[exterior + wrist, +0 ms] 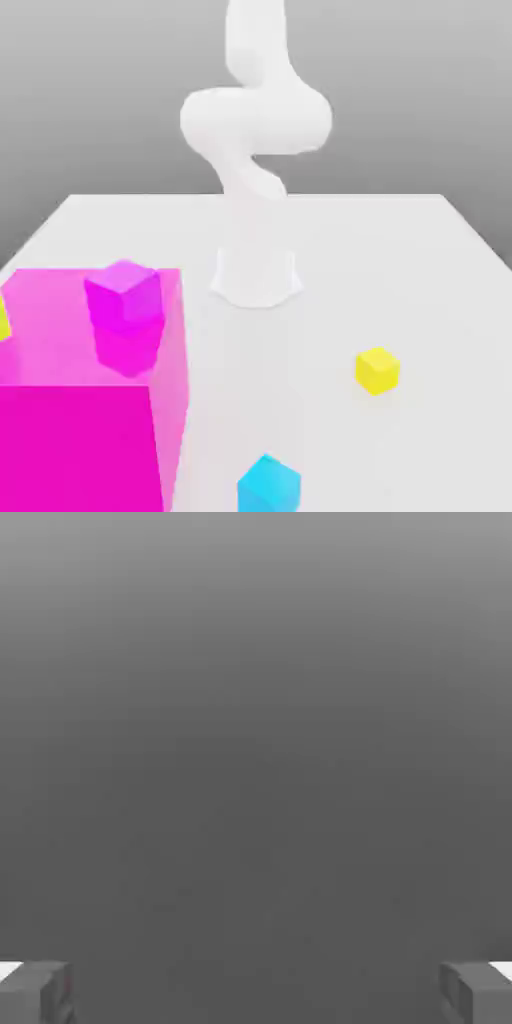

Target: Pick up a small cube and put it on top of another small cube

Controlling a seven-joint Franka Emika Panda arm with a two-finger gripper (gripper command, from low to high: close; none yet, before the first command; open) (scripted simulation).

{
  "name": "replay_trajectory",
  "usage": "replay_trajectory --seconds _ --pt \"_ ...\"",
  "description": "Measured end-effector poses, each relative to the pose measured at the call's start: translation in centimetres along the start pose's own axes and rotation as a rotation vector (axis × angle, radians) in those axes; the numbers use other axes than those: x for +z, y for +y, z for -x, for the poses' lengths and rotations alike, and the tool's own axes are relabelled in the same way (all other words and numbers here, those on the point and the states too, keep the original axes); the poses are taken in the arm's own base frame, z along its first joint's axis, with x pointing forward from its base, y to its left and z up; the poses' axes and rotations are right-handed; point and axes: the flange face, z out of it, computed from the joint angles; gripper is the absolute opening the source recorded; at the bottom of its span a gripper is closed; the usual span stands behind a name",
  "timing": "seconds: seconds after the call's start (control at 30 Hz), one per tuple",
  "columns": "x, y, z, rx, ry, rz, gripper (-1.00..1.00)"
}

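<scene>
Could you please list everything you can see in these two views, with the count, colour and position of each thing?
small cyan-blue cube: one, bright cyan-blue, on the table at the near edge of the exterior view, towards its centre.
small yellow things: two, yellow, one a cube on the table at the exterior view's right, apart from the cyan-blue one, the other on the large block, cut off by the left edge.
magenta cube: one, small, magenta, on top of the large block.
large magenta block: one, magenta, at the exterior view's near left.
table: one, white.
robot arm: one, white, rising from its base at the table's middle.
gripper: one, grey fingertips wide apart, nothing between them.
</scene>
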Motion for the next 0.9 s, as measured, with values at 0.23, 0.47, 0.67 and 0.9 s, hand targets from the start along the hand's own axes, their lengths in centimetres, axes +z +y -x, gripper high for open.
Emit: replay_trajectory --seconds 0.23,0.47,0.67,0.9 --pt "13.9 1.4 1.3 -0.191 -0.223 0.04 0.0" --pt "26.2 4.4 5.7 -0.383 -0.408 0.094 0.0" --pt "34.9 8.4 11.1 -0.562 -0.548 0.155 0.0" --pt "42.2 15.3 16.8 -0.778 -0.684 0.254 0.0"
